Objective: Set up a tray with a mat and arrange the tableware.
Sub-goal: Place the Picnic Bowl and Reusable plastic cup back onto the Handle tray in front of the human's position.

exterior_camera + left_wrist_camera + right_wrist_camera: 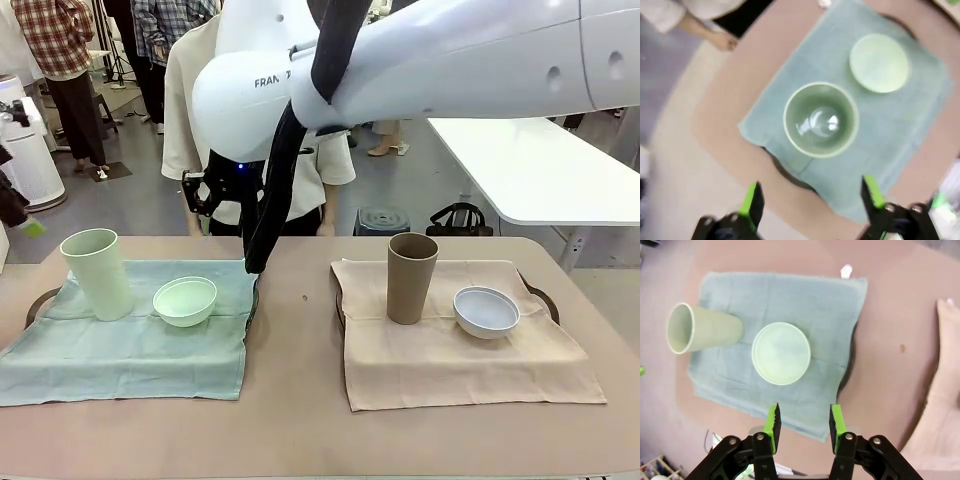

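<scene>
A mint green tumbler point(97, 272) and a mint green bowl point(185, 300) stand on a green mat point(130, 350) that covers the left tray point(40, 298). On the right, a brown tumbler point(411, 277) and a pale blue bowl point(486, 311) sit on a tan mat point(460, 360) over the other tray point(541, 296). My left gripper point(811, 197) hangs open high above the green tumbler point(821, 120), with the bowl point(879, 62) beyond. My right gripper point(803, 422) hovers over the same mat point(790, 295), jaws apart and empty, near the green bowl point(781, 353) and tumbler point(700, 332).
A person point(195, 120) stands at the far side behind the left tray, one hand point(722, 41) near the table edge. My right arm point(450, 60) spans the top of the front view. Bare tabletop point(295, 330) lies between the two mats. A white table point(540, 170) stands behind.
</scene>
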`<state>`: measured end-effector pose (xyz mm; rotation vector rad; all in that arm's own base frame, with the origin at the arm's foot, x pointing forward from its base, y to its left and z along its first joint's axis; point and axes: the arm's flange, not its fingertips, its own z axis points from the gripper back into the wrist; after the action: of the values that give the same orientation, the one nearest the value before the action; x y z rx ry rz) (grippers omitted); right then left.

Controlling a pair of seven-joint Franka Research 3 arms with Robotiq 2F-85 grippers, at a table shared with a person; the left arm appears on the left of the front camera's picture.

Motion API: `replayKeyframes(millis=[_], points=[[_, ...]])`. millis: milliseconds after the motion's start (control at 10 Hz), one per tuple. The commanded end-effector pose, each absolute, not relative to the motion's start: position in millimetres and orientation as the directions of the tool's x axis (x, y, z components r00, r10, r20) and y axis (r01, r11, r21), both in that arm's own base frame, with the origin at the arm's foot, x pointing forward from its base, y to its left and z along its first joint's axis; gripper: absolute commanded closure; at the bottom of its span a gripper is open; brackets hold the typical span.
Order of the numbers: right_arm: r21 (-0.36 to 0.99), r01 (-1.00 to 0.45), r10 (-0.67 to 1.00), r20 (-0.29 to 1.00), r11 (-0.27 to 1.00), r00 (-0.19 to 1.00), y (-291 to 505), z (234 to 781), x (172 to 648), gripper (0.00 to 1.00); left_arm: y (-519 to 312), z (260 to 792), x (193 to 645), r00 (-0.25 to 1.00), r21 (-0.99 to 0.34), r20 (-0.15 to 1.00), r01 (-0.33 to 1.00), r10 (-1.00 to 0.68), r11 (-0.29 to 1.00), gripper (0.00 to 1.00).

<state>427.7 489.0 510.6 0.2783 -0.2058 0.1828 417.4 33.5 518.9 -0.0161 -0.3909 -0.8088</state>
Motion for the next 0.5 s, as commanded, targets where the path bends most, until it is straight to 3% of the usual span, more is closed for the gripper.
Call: replayKeyframes(millis=[0,200,400], points=[[0.268,-0.112,0.073,0.151,0.957,0.986,474.7,511.3,418.4,0.48,3.6,515.8,413.4,0.785,0.089,0.339,0.521,-0.518,0.849,0.00],[0.208,-0.170,0.146,0.129,0.963,0.981,465.9,529.6,404.6,0.48,-11.8,525.6,402.5,0.820,0.019,0.322,0.495,-0.474,0.869,0.00],[0.095,-0.110,0.097,0.129,0.989,0.987,449.2,555.5,386.9,0.48,-23.6,533.4,389.5,0.824,0.025,0.301,0.497,-0.480,0.868,0.00]])
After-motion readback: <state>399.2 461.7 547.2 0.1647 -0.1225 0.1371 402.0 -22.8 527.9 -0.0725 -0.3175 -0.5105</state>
